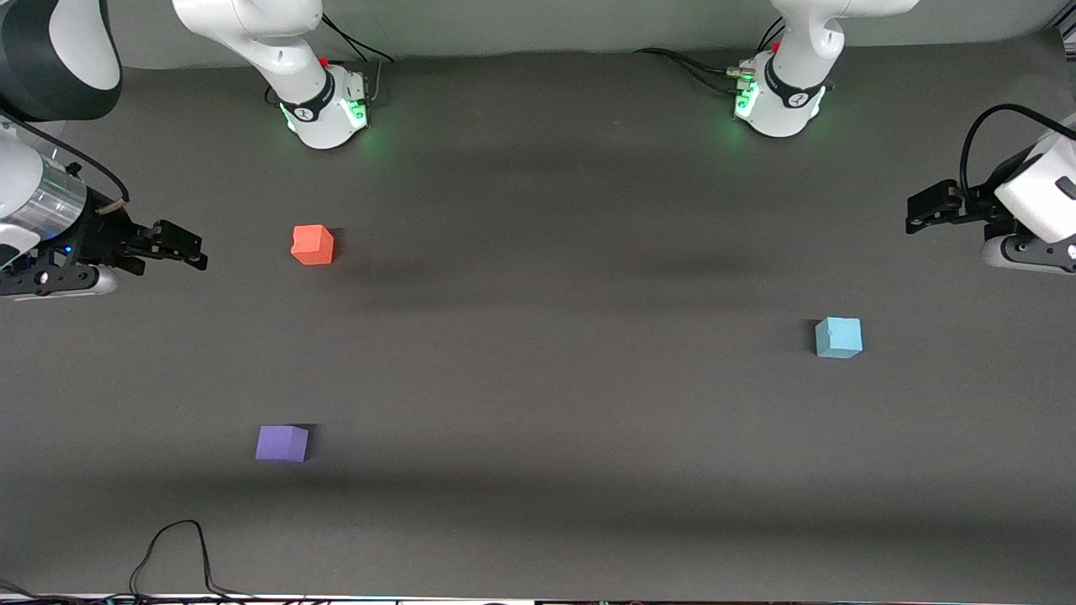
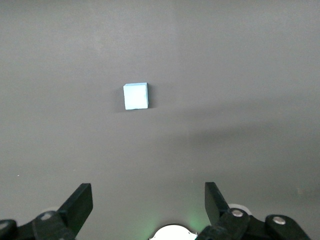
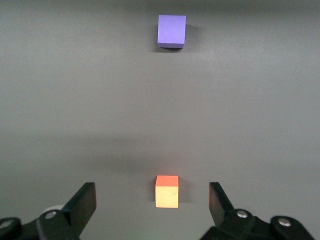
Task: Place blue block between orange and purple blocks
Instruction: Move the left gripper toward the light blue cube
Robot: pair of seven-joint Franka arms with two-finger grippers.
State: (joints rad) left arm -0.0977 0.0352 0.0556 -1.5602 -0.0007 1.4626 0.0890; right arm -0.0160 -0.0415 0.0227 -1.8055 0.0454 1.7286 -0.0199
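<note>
The blue block point(image 1: 838, 337) lies on the dark table toward the left arm's end; it also shows in the left wrist view point(image 2: 135, 95). The orange block point(image 1: 312, 244) lies toward the right arm's end, farther from the front camera than the purple block point(image 1: 282, 443). Both show in the right wrist view, orange block point(image 3: 167, 191) and purple block point(image 3: 171, 31). My left gripper point(image 1: 916, 210) is open and empty, raised at the table's end beside the blue block. My right gripper point(image 1: 189, 249) is open and empty, raised beside the orange block.
The two arm bases point(image 1: 328, 105) point(image 1: 780, 101) stand with green lights at the edge farthest from the front camera. A black cable point(image 1: 181, 555) loops at the nearest edge, near the purple block. The table point(image 1: 555, 378) is dark grey.
</note>
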